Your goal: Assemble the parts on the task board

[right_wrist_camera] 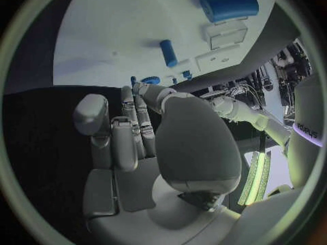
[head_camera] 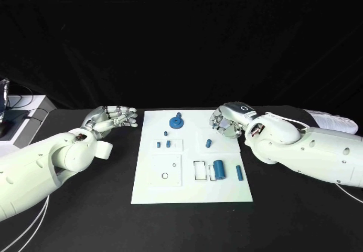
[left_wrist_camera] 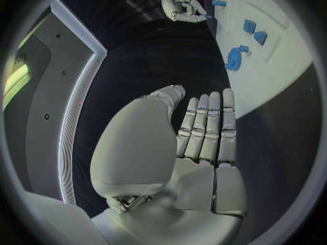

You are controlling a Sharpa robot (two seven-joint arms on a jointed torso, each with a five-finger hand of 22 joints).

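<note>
The white task board (head_camera: 193, 194) is lying flat in the middle of the black counter (head_camera: 91, 210). Small blue parts are sitting on it. A round blue part with a knob (head_camera: 176, 123) is sitting near the far edge of the board. Two little blue parts (head_camera: 163, 143) are standing side by side below it, and another small blue part (head_camera: 209, 142) is sitting to the right of them. A thick blue cylinder (head_camera: 219, 169) is lying near the right side of the board, with a thin blue pin (head_camera: 238, 172) lying just beside it.

The left hand (head_camera: 112, 118) is hanging over the counter just beside the left edge of the board. Its fingers are held straight and close together, and it is holding nothing.

The right hand (head_camera: 228, 119) is hanging at the far right corner of the board. Its fingers are curled inward, and it is holding nothing too.
</note>
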